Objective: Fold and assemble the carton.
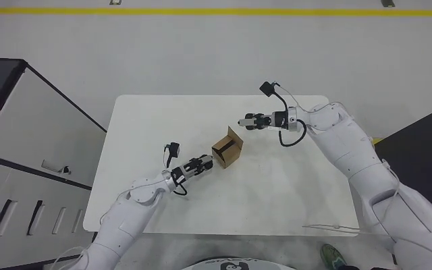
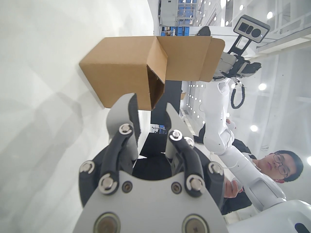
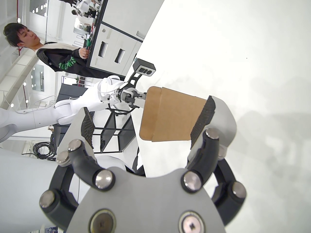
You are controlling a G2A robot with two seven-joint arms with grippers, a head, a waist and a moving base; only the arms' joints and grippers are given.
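A small brown carton (image 1: 227, 149) stands near the middle of the white table (image 1: 148, 121), with one flap raised at its far side. In the left wrist view the carton (image 2: 121, 73) shows an unclosed end and a tall flap. My left gripper (image 1: 204, 163) sits just at the carton's near-left side, open, its fingertips (image 2: 126, 107) close to the carton's edge with nothing between them. My right gripper (image 1: 244, 122) hangs open a little beyond the raised flap (image 3: 170, 115), not touching it.
Grey cabinets (image 1: 27, 135) stand to the left of the table. The table's right half (image 1: 297, 196) and front are bare. A yellow floor line (image 1: 202, 11) runs beyond the table.
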